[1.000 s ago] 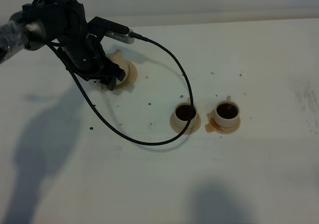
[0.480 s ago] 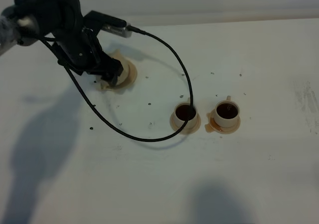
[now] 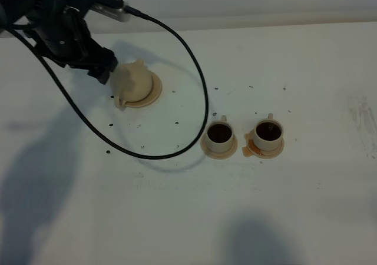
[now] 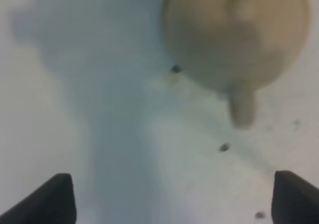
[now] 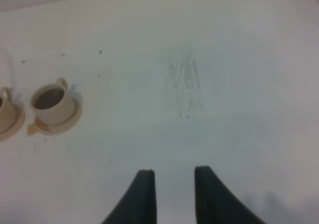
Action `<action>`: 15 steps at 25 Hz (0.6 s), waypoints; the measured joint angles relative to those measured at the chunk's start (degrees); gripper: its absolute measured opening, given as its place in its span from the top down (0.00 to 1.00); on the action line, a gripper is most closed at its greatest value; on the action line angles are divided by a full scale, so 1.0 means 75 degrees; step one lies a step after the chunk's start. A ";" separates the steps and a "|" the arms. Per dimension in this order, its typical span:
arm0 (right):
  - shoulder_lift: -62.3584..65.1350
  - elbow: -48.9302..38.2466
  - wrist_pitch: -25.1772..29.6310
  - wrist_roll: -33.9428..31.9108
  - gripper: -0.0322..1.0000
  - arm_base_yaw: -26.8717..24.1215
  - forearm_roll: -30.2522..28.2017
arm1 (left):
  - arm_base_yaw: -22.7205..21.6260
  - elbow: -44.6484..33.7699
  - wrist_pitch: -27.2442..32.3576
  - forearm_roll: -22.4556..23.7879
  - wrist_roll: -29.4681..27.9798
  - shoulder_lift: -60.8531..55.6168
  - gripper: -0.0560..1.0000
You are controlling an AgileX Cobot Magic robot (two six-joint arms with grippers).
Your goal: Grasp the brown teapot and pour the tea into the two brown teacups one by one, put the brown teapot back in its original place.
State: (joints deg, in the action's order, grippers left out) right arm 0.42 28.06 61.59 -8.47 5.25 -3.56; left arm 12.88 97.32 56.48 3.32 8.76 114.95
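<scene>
The brown teapot stands on its round saucer, the original place, at the back left, spout towards the back. It also shows blurred in the left wrist view. My left gripper is open and empty, just to the left of the teapot and apart from it; its jaws stand wide apart. The two brown teacups stand on their saucers mid-table, both holding dark tea. My right gripper is empty over bare table, jaws nearly together; one cup lies off to its side.
A black cable loops from the left arm over the table, passing close to the left of the cups. Spilled tea stains the right cup's saucer. Small dark specks dot the white table.
My left gripper has let go of the teapot and drawn back up and to the left. The teapot now stands uncovered on its saucer. The cable has swung off the left cup.
</scene>
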 joint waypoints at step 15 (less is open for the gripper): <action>0.0000 0.0000 0.0000 0.0000 0.75 0.0000 0.0000 | -0.1907 0.0000 0.0715 0.0034 0.0035 -0.0712 0.87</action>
State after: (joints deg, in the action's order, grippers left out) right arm 0.42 28.06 61.59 -8.47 5.25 -3.56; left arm -1.42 97.32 61.84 3.57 9.02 109.61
